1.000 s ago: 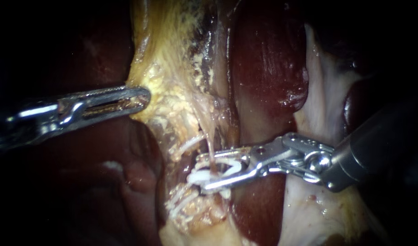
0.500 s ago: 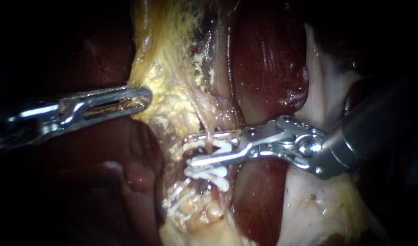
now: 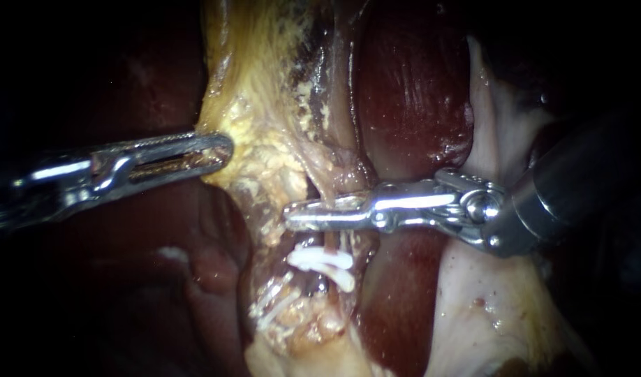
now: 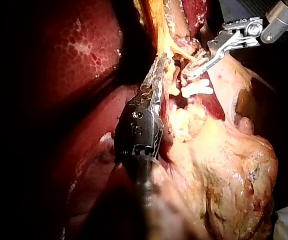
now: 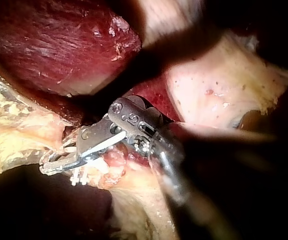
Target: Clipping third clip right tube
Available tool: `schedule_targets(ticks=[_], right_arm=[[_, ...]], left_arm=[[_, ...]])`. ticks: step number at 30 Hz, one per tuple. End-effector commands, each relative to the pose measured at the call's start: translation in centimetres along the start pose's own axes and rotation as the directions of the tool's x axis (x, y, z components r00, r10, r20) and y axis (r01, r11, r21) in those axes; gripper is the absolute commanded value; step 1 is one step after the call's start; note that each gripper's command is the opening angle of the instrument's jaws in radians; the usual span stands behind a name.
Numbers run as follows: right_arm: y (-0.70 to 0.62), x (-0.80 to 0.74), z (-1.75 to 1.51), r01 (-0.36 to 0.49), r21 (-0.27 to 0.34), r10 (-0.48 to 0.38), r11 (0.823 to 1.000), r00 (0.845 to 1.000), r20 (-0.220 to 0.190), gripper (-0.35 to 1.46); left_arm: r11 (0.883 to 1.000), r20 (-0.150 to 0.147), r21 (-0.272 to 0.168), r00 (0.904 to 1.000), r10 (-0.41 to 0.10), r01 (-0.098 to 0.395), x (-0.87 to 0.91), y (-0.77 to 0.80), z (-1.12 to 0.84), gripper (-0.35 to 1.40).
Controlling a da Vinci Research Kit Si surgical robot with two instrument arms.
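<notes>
Endoscope view: my right instrument (image 3: 297, 216) has its jaws pinched on the tube (image 3: 326, 193) just above the white clips (image 3: 320, 260), so I should close squarely and fully while my left instrument (image 3: 219, 149) grips the yellow tissue (image 3: 264, 139) taut.

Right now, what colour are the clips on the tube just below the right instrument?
White. The clips show best in the endoscope view.

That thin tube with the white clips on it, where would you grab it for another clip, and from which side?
Probably the tube's bare stretch just above the white clips, coming crosswise from the endoscope view's right. The tube runs up and down there, so jaws can straddle it squarely. The right instrument's jaws are shut on it at that spot.
</notes>
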Motion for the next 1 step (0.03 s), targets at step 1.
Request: schedule_targets(ticks=[1], right_arm=[[0.00, 0.00, 0.00, -0.001, 0.000, 0.001, 1.000, 1.000, 0.000, -0.35]], left_arm=[[1.000, 0.000, 0.000, 1.0000, 0.000, 0.000, 0.00, 0.00, 0.00, -0.35]])
